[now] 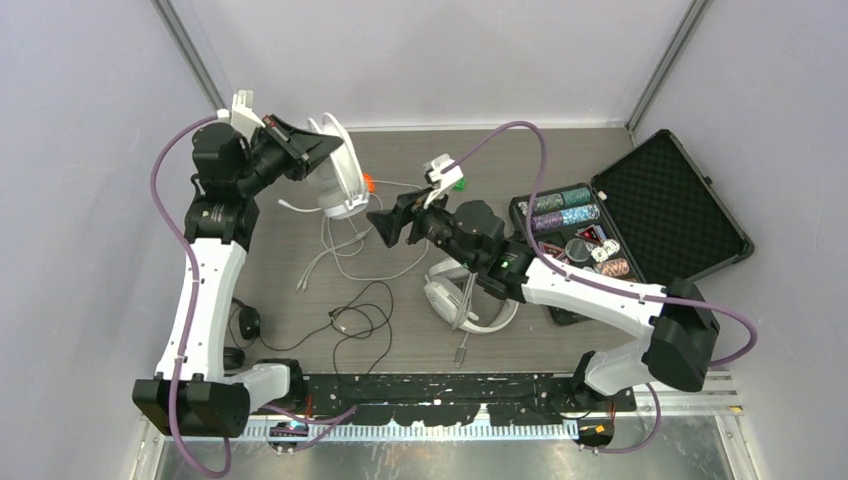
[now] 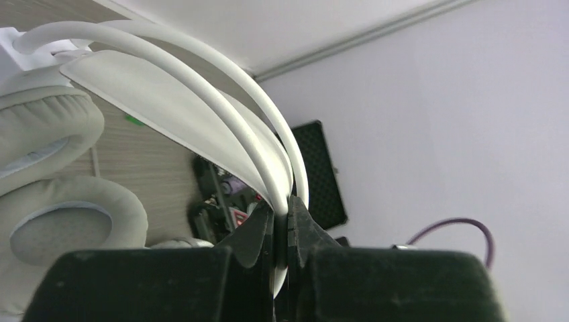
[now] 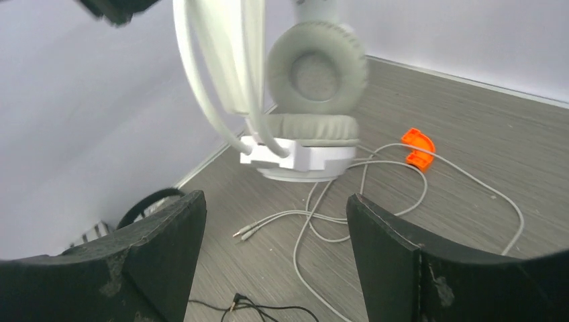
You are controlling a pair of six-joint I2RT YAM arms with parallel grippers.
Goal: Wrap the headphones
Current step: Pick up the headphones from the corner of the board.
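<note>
My left gripper (image 1: pixel 322 147) is shut on the headband of a white over-ear headphones pair (image 1: pixel 340 180) and holds it upright, with the lower cup above the table at the back, left of centre. In the left wrist view the jaws (image 2: pixel 282 218) pinch the white band (image 2: pixel 201 94). Its thin white cord (image 1: pixel 335 250) trails loose on the table. My right gripper (image 1: pixel 385 228) is open and empty, high over that cord (image 3: pixel 376 201) and facing the held pair (image 3: pixel 302 144). A second white pair (image 1: pixel 465 300) lies under my right arm. A black pair (image 1: pixel 243 325) with its black cord (image 1: pixel 360 320) lies at the near left.
An open black foam-lined case (image 1: pixel 670 200) with chips (image 1: pixel 565 210) stands at the right. A small orange piece (image 3: pixel 418 147) lies beside the held headphones, and a green piece (image 1: pixel 457 185) lies near my right wrist. Walls close in on the left, back and right.
</note>
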